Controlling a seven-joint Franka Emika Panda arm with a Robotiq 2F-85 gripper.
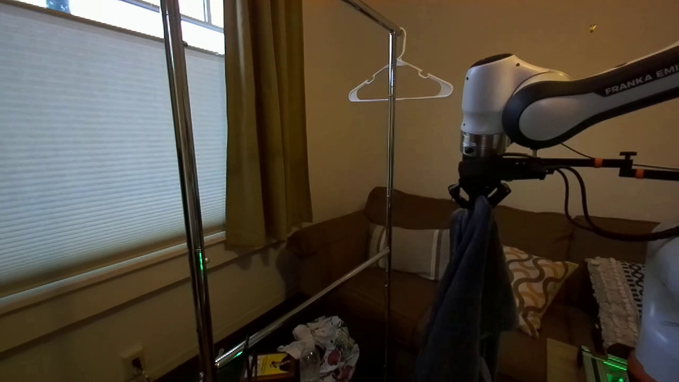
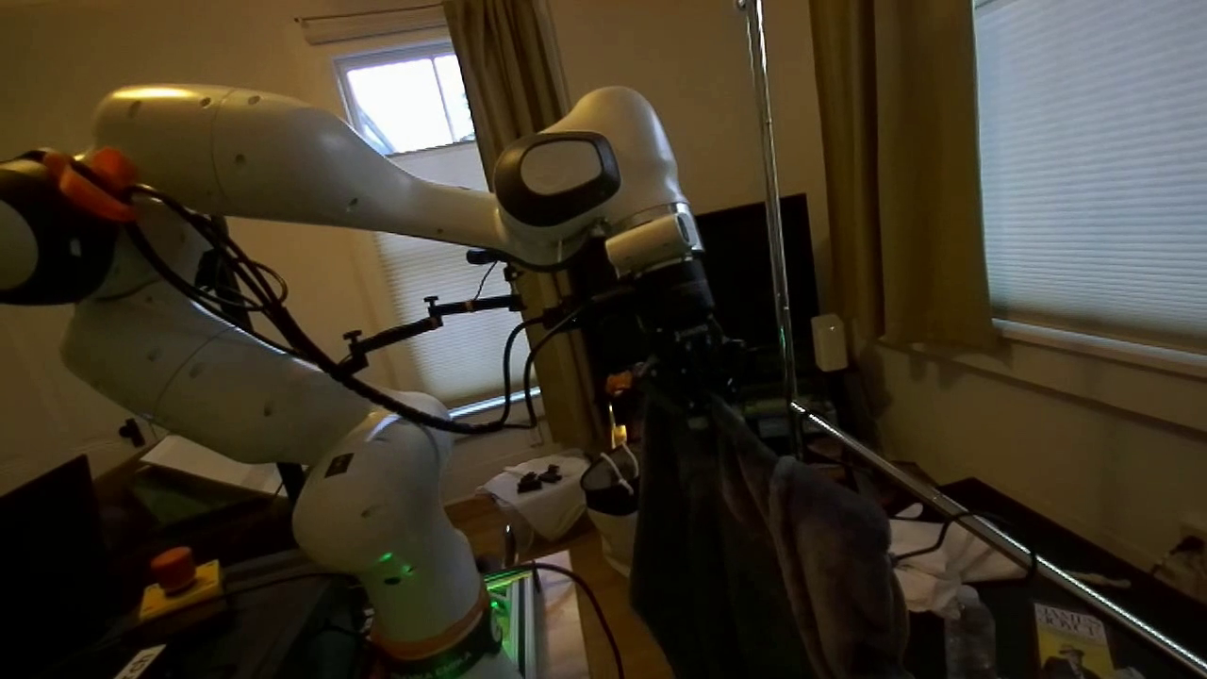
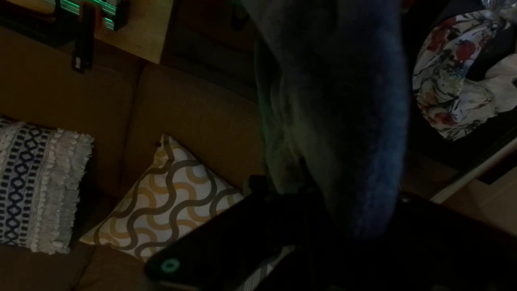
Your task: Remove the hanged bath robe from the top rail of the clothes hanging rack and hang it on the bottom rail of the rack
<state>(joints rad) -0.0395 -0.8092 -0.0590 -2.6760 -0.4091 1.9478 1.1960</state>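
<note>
Bathrobe (image 1: 473,281) dangles beneath the end effector (image 1: 480,202), clamped on it.
Lopsided draping over the bottom rail (image 1: 307,305), lower than the end effector, could let it slip.

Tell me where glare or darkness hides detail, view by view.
In an exterior view, the bare window glass is blown out nearly white, and the robe is dim with little fabric detail; in an exterior view, the hand almost merges with the darkness behind it; in the wrist view, darkest of the three, the hand is nearly black, though the wavy-patterned pillow is readable.
</note>
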